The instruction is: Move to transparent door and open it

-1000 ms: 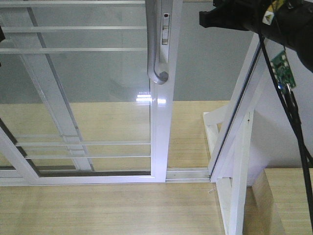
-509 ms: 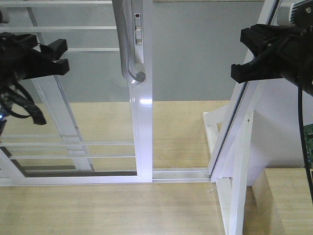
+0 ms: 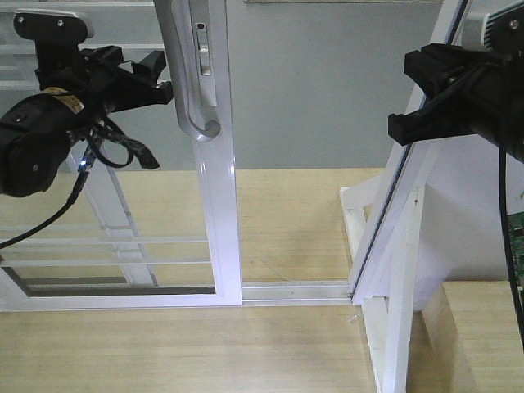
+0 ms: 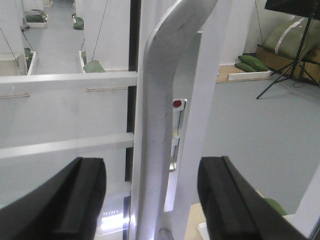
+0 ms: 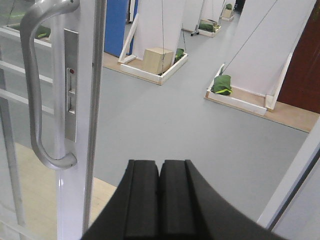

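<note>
- My left gripper (image 3: pixel 160 75) sits upper left with its fingers spread, one either side of the grey handle (image 3: pixel 187 90). I can't tell if they touch it.
- The transparent door (image 3: pixel 219 213) stands left of centre, with a gap between it and the frame post (image 3: pixel 393 213).
- My right gripper (image 5: pixel 160 195), upper right, has its fingers pressed together and holds nothing.

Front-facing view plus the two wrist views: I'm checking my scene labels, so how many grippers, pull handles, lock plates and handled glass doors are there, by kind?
grippers: 2 (left gripper, right gripper)
pull handle: 1
lock plate: 1
transparent door: 1
Total: 5
</note>
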Available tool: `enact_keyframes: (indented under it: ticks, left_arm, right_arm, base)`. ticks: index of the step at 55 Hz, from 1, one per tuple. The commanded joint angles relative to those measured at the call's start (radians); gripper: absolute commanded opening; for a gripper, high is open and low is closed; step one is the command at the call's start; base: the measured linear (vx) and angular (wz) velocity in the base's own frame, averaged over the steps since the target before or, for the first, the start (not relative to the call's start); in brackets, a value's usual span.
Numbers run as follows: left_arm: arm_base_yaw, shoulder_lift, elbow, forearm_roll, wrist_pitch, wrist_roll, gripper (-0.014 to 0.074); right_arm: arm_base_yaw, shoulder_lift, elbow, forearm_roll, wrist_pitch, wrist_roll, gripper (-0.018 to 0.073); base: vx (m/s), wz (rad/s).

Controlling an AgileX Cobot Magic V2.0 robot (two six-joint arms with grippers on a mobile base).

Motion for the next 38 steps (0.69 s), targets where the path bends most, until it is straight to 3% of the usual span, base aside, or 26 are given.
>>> enact_keyframes:
  ticks: [1,12,23,38]
  left_arm:
    - [-0.007,-0.002,-0.096,0.002,-0.052,-0.01,0.0524]
    - [-0.003,0.104,-0.255,0.002,-0.037,0.011,0.0524]
    - [-0.003,0.194,-0.399,0.002,0.063,0.022,0.0524]
    - [-0.003,0.23,-0.446,-0.029,0.074,0.027,0.0521]
  right_arm:
    - [-0.004,-0.02,-0.032,-0.007,-0.075,-0.021,-0.0006]
    - [-0.004,-0.02,-0.032,-0.007,-0.071,-0.021,-0.0006]
    - [-0.004,-0.02,-0.032,-0.007,-0.062,-0.021,-0.0006]
    - [-0.004,-0.02,-0.032,-0.007,-0.027,-0.021,-0.0006]
  base:
    - [0.0,0.0]
    - [0.0,0.0]
    - [0.0,0.0]
    - [0.0,0.0]
